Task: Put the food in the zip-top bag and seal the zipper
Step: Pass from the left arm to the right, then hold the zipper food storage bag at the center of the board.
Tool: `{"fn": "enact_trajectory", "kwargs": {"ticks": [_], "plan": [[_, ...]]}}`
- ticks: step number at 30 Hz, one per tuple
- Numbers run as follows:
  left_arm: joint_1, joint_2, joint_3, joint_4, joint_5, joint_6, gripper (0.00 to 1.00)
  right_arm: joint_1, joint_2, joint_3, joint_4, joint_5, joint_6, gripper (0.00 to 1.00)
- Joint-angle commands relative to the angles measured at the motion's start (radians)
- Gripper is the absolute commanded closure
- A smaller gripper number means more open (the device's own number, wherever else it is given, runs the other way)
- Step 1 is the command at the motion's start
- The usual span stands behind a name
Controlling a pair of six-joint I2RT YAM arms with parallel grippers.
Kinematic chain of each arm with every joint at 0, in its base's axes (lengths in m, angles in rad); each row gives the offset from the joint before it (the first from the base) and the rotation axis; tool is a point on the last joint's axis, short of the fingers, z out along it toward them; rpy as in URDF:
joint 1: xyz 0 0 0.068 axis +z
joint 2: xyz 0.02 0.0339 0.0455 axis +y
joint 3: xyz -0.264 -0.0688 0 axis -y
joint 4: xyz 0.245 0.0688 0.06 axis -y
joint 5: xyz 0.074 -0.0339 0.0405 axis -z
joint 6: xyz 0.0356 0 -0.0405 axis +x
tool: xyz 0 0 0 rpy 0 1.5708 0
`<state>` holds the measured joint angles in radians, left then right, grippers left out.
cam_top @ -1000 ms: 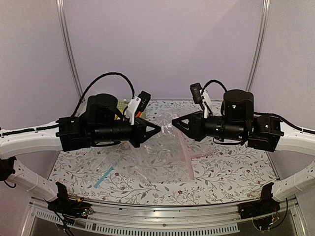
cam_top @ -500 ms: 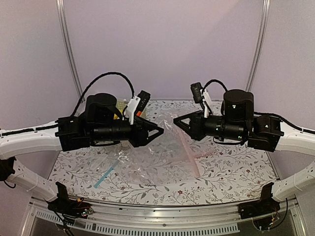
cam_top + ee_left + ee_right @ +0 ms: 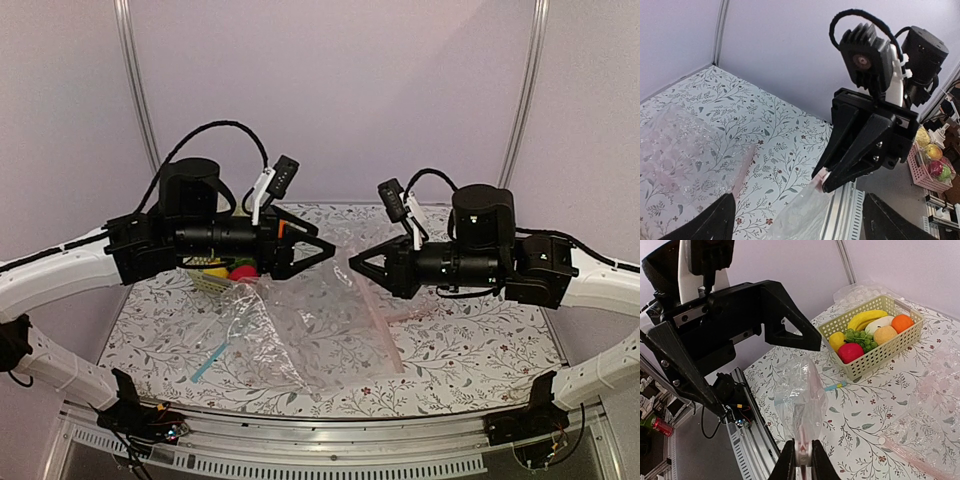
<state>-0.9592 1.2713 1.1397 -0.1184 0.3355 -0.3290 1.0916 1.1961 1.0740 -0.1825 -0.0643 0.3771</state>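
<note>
— Two arms face each other over the tabletop, tips nearly meeting, and the zip-top bag hangs crumpled beneath them!
— How's the left gripper?
— Jaws spread wide, holding nothing. Its own camera shows the fingers far out at the bottom corners.
— And the right gripper?
— From above I can't tell. The right wrist view settles it: jaws pinched tight on the pink zipper, with that corner of the bag raised off the tabletop.
— Where's the food?
— All in the beige basket, none in the bag. Overhead, the left arm hides most of it, leaving just a flash of red and yellow. The right wrist view shows the banana, orange and apple plainly.
— Anything only the top view gives?
— The whole spread of the bag.
</note>
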Motion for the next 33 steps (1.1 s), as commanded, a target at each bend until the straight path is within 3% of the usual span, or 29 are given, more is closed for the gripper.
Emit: {"fn": "enact_trajectory", "kwargs": {"ticks": [1, 5, 22, 27, 33], "plan": [[0.02, 0.043, 0.06, -0.068, 0.155, 0.062, 0.15, -0.006, -0.026, 0.025, -0.03, -0.056, -0.02, 0.9], [0.02, 0.073, 0.107, -0.147, 0.182, 0.103, 0.27, -0.006, -0.02, 0.033, -0.032, -0.068, -0.023, 0.9], [0.02, 0.149, 0.094, -0.104, 0.266, 0.08, 0.6, -0.02, 0.011, 0.068, -0.045, -0.103, -0.039, 0.89], [0.02, 0.144, 0.084, -0.073, 0.274, 0.078, 0.63, -0.024, 0.022, 0.076, -0.05, -0.113, -0.044, 0.89], [0.02, 0.134, 0.074, -0.053, 0.286, 0.073, 0.8, -0.027, 0.034, 0.084, -0.053, -0.12, -0.045, 0.89]]}}
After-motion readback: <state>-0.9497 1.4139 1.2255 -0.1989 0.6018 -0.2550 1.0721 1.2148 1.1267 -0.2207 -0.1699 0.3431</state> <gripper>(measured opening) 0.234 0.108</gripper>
